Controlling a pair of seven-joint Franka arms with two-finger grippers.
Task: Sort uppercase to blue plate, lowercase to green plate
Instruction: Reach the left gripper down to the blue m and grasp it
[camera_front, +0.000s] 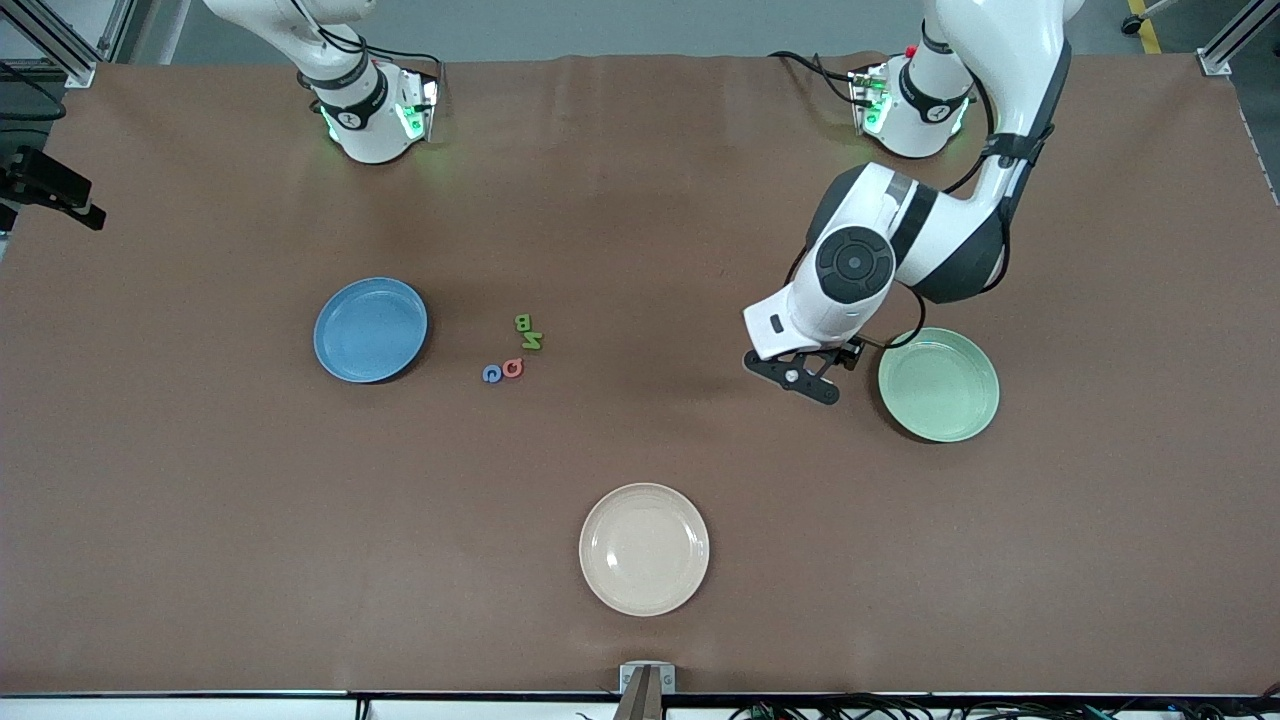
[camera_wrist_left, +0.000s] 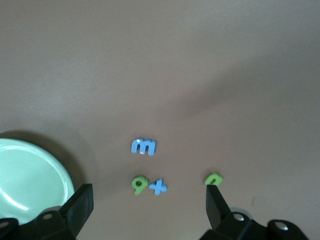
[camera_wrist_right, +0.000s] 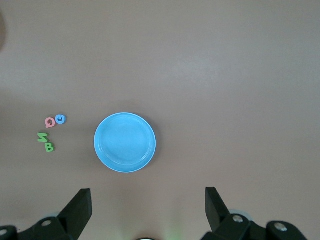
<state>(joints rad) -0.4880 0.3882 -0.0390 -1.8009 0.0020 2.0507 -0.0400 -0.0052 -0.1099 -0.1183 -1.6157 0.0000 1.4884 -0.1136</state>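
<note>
Cream plate (camera_front: 644, 549) sits alone near the front-camera edge of the tabletop (camera_front: 200, 500), well apart from everything else and empty. Nothing lies between the capitals and the blue plate (camera_front: 370, 329), just bare brown surface.

Capitals: green B (camera_front: 522, 322), green N (camera_front: 533, 340), red-pink Q (camera_front: 513, 368), blue G (camera_front: 491, 373), tiny flat foam pieces in a tight cluster beside the blue plate, on its side toward the left arm's end. Q and G touch or nearly so; B and N just beside each other, a bit farther from the front camera. Blue plate glossy, raised rim, empty.

Lowercase: seen only in the left wrist view, hidden under the left arm in the front view. Blue m (camera_wrist_left: 143, 146), green p (camera_wrist_left: 139, 184) touching or just beside the blue x (camera_wrist_left: 158, 187), green u (camera_wrist_left: 213, 178) right by one finger. All lie on the tabletop near the green plate (camera_front: 938, 384), which is pale mint, glossy, empty.

Left claw (camera_front: 797, 377) open, nothing held, over the lowercase group just beside the green plate. Right claw (camera_wrist_right: 148, 205) open, nothing held, high over the blue plate; at the far left edge in the front view, arm waiting.

Wide open room on all sides of both clusters; all plates well in from the tabletop's edges
</note>
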